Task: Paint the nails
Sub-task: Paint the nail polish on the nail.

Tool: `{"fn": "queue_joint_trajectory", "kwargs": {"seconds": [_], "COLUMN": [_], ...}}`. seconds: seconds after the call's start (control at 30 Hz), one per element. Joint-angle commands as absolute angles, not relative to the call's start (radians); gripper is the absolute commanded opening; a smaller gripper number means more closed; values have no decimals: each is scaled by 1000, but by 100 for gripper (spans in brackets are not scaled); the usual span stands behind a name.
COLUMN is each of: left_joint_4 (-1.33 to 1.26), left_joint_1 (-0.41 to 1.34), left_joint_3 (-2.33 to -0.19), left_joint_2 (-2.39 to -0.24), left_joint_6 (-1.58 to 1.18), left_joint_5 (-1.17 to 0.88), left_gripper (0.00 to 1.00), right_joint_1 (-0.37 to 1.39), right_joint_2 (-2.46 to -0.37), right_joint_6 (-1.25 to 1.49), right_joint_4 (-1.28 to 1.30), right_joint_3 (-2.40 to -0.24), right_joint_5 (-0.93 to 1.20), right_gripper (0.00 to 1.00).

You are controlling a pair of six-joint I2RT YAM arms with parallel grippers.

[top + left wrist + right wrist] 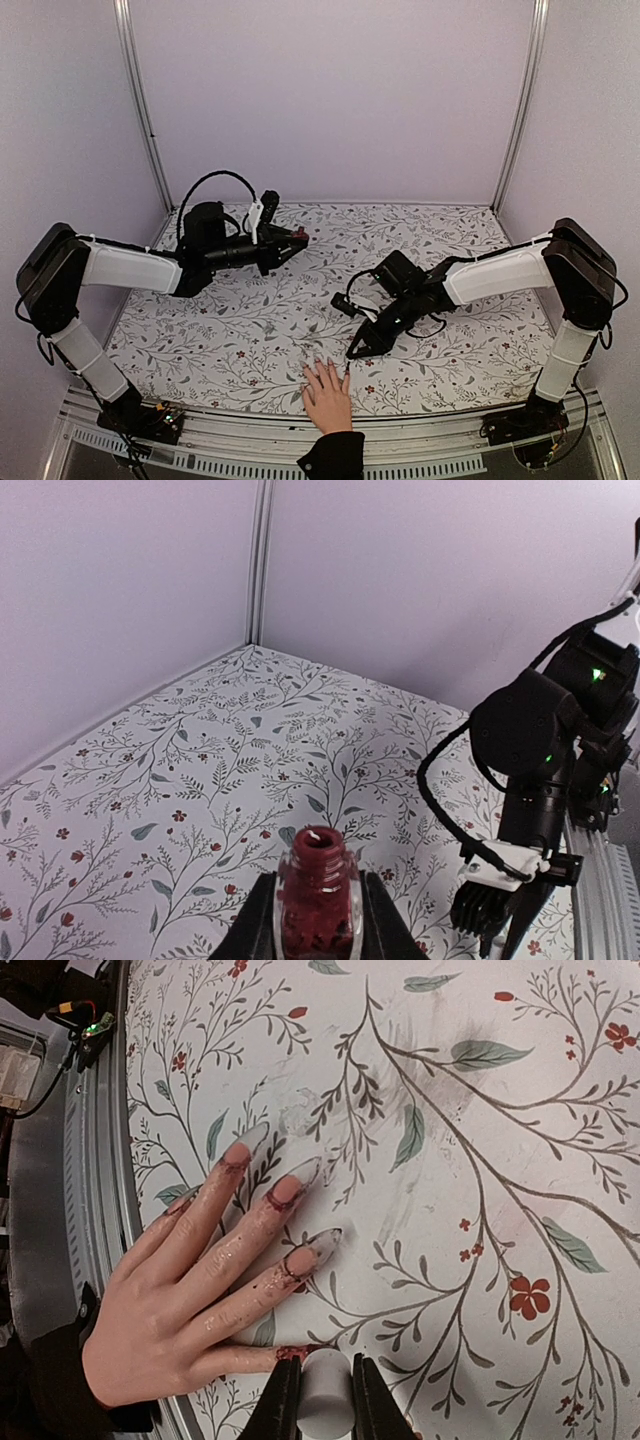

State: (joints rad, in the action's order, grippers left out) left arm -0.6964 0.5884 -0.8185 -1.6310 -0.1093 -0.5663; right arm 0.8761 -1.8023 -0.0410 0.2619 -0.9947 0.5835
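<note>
A light-skinned hand point(327, 395) with a black cuff lies palm down at the table's near edge. Its nails point(322, 1244) are long and pale, with dark-red smears at their bases. My right gripper point(327, 1400) is shut on a white cap point(327, 1385), just above the tip of the lowest finger point(230, 1355), whose nail is hidden behind the cap. My left gripper point(317, 925) is shut on a small dark-red bottle point(317, 885) with an open neck, held above the table's back left point(297, 237).
The floral table cover point(250, 330) ends at a metal rail point(420, 440) along the near edge. Pale walls with metal posts point(145, 110) close in the back and sides. Cables loop off both wrists.
</note>
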Motion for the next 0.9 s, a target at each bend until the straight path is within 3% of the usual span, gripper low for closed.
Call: {"fn": "queue_joint_trajectory", "kwargs": {"seconds": [0.0,0.87], "left_joint_4": [-716,-716], "left_joint_1": [575,575], "left_joint_3": [-821,-824], "left_joint_2": [-1629,-1633], "left_joint_6": [-105,-106], "left_joint_5": [-564,-572], "left_gripper": [0,0], "right_joint_1": [872,864], "right_joint_2": [-1815,-1777], "right_joint_6": [-33,-24], "right_joint_4": [252,238], "right_joint_3": [-1022,-1017], "right_joint_5": [574,584], "right_gripper": [0,0]}}
